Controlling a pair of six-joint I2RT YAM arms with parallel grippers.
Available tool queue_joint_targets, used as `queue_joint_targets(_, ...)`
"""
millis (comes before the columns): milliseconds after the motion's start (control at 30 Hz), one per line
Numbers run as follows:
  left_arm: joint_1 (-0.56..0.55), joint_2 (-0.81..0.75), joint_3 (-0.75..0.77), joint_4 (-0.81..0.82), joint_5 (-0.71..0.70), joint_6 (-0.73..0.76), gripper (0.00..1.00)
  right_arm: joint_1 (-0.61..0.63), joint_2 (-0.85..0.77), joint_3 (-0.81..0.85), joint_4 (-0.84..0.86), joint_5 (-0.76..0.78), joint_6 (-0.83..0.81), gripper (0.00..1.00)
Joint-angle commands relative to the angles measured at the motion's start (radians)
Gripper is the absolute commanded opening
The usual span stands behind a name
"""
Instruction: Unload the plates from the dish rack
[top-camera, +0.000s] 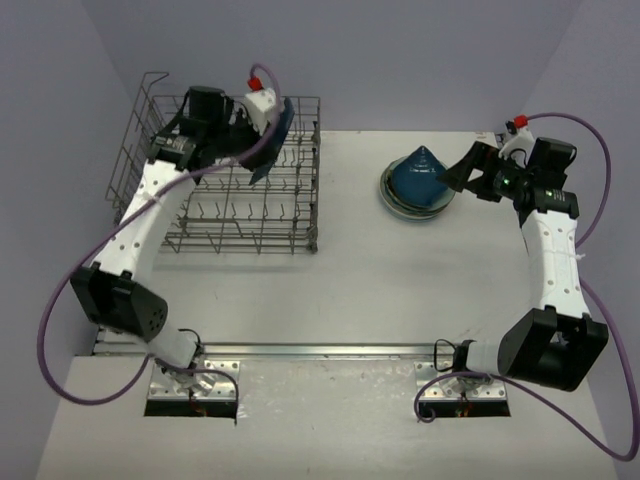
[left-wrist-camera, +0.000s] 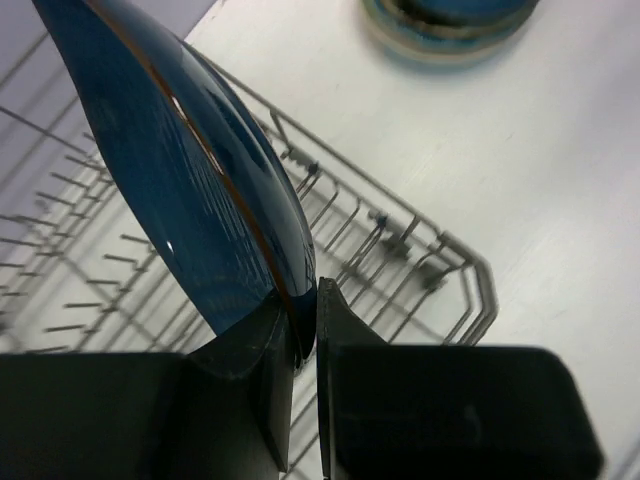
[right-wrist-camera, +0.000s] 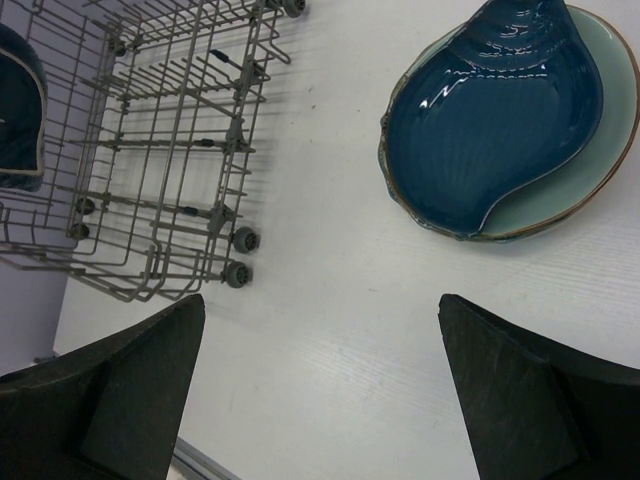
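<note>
The left end effector is clamped on the rim of a dark blue plate. The plate stands on edge in the air, over the far right corner of the dish rack. It looks like glazed ceramic: stiff, smooth, probably slippery, and rather heavy for such a thin pinch. It may chip against the wires. A hold deep over the rim seems safest. The right end effector, its fingers wide apart and holding nothing, hangs beside the stack of plates on the counter.
</note>
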Motion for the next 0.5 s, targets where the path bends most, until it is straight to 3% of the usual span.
queue_joint_targets(0,-0.279,-0.326,-0.292,0.096,-0.311,0.587,0.00,-0.004,0.026,0.078,0.018,-0.054,0.019,0.99)
queue_joint_targets(167,-0.425,-0.574,-0.614,0.203,-0.404,1.062,0.00,-0.002,0.044,0.090,0.047,-0.135,0.042,0.99)
queue_joint_targets(300,-0.478,-0.750,-0.808,0.212,-0.346,1.387,0.00,0.025,0.058,0.095,0.056,-0.220,0.041,0.99)
queue_joint_targets(467,-0.482,-0.862,-0.920,0.210,-0.222,1.731,0.00,0.128,0.082,0.124,-0.043,-0.237,-0.085,0.97)
